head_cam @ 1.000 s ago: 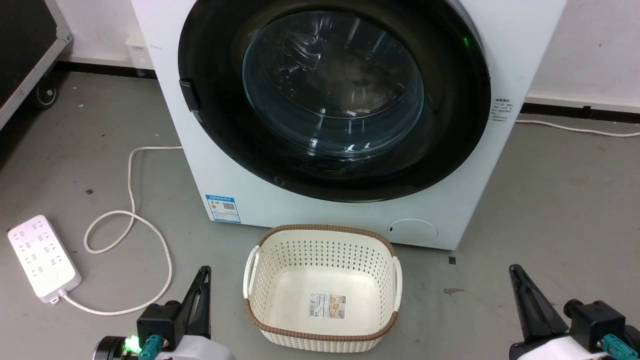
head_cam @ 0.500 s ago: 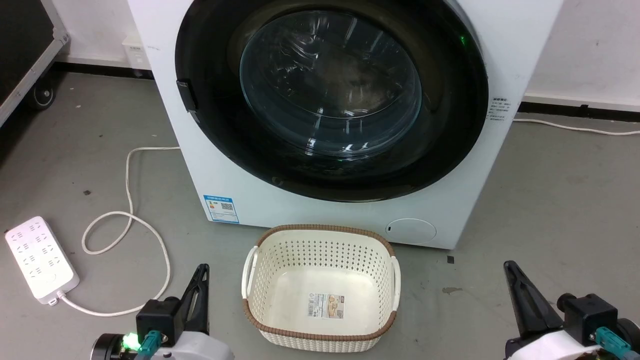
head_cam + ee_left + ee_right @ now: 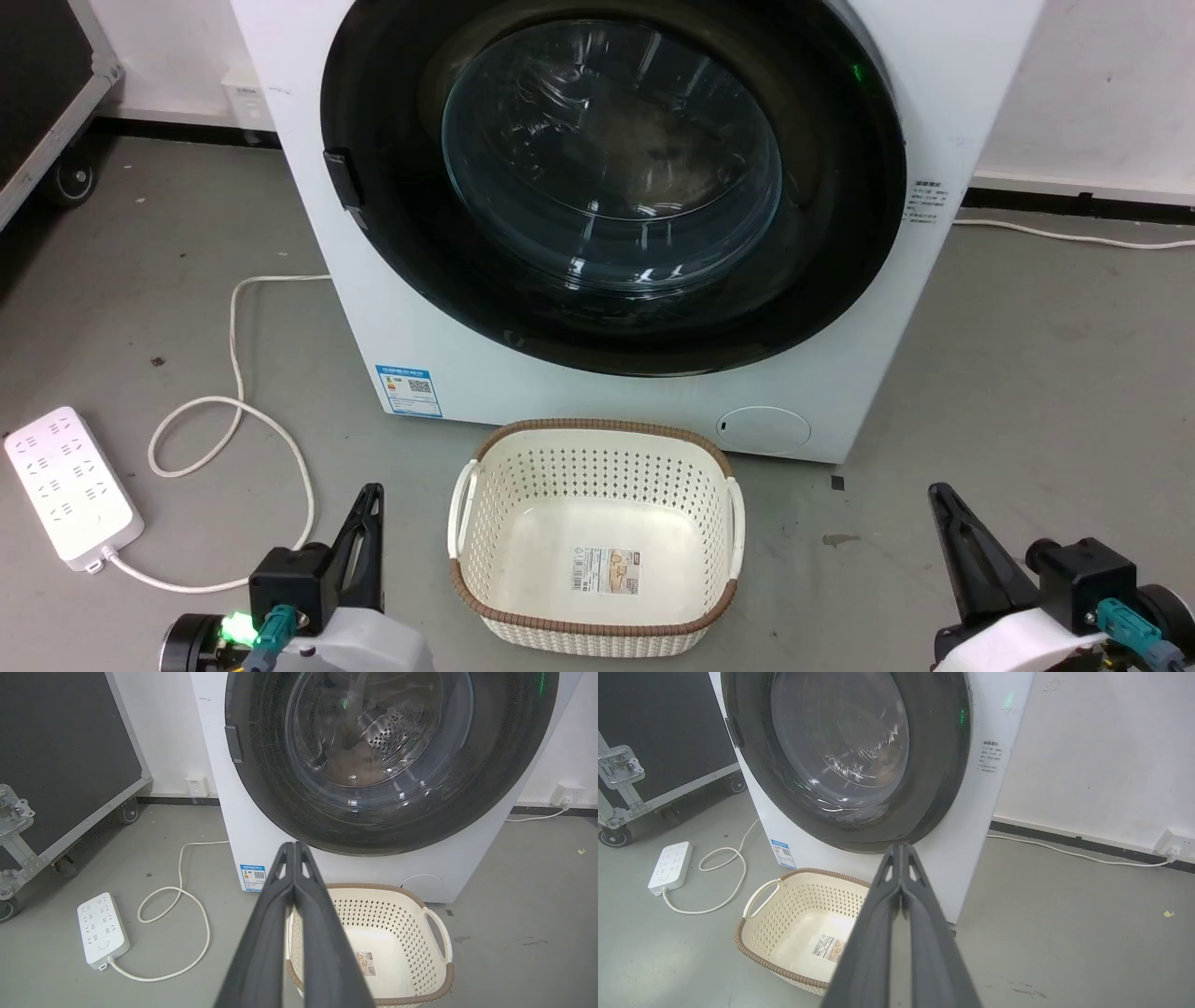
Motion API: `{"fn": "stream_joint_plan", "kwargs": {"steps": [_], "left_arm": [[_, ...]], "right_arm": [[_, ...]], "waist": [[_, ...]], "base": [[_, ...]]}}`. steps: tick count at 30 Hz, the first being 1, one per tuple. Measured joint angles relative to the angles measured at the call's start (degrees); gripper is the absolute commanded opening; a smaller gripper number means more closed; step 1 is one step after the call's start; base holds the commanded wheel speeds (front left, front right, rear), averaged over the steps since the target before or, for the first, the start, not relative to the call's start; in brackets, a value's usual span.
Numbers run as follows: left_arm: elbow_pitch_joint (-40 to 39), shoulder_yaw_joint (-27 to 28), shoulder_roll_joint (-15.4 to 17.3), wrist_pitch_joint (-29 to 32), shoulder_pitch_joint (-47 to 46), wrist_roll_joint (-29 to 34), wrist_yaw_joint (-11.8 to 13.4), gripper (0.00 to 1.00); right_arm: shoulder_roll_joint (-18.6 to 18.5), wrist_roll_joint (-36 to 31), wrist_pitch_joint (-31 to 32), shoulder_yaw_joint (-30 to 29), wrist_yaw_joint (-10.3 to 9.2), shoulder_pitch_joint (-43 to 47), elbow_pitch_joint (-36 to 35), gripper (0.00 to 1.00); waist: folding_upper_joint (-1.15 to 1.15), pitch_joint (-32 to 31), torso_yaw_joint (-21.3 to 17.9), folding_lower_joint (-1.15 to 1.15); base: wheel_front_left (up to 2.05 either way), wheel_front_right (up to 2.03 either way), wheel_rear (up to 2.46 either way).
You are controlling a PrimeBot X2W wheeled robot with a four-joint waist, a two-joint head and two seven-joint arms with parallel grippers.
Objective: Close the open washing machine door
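Two grippers, both with fingers pressed together and holding nothing, hang low and well apart from the machine. At the far left lie a power strip [image 3: 65, 485] and its looped cable [image 3: 233, 411], no part of the job. The left gripper [image 3: 294, 845] points at the door's lower left rim. The basket [image 3: 597, 427] stands on the floor just before the machine, between the arms. The door [image 3: 611, 177] lies against the white front and looks flush or nearly so; I cannot tell whether its latch has caught. The tab [image 3: 343, 177] on its left edge suggests a hinge on the left. A firm push with closed fingertips on the black rim opposite that tab, not on the glass, should therefore seat it best, reaching over the basket. The right gripper [image 3: 901, 845] seems better placed for that.
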Motion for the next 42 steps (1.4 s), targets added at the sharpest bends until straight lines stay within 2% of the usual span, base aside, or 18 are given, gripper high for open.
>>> {"fn": "stream_joint_plan", "kwargs": {"steps": [42], "left_arm": [[-2.34, 1.35, -0.34, 3.96, -0.54, 1.99, 0.45, 0.0]], "right_arm": [[0.13, -1.48, 4.01, 1.71, 0.0, -2.01, -0.91, 0.0]], "waist": [[0.0, 0.09, -0.75, 0.0]], "base": [[0.0, 0.0, 0.0]]}}
